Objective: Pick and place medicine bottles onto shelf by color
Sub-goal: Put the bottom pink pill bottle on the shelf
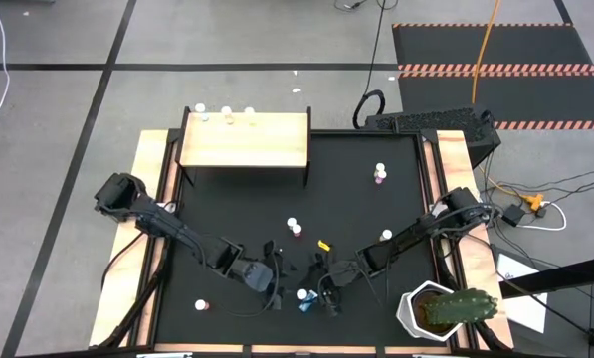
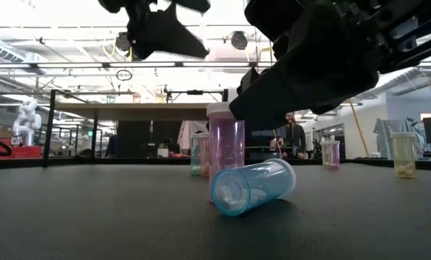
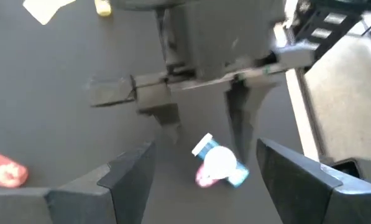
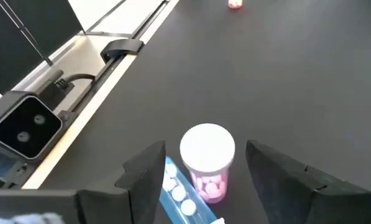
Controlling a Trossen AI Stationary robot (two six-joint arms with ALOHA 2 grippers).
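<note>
R gripper [image 4: 201, 171] open wide round upright pink bottle [image 4: 207, 162]; L gripper [image 3: 204, 177] open, nr lying blue bottle [image 2: 253, 187]

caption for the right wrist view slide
Open right gripper straddles an upright pink bottle beside a toppled blue bottle.

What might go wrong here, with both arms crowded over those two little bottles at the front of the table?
The pink bottle stands upright right against a blue bottle lying on its side. If the right gripper, jaws open around the pink one, closes off-centre, it could tip it or send the blue one rolling. The left gripper hangs open just beside the same pair, so the two arms might bump.
</note>
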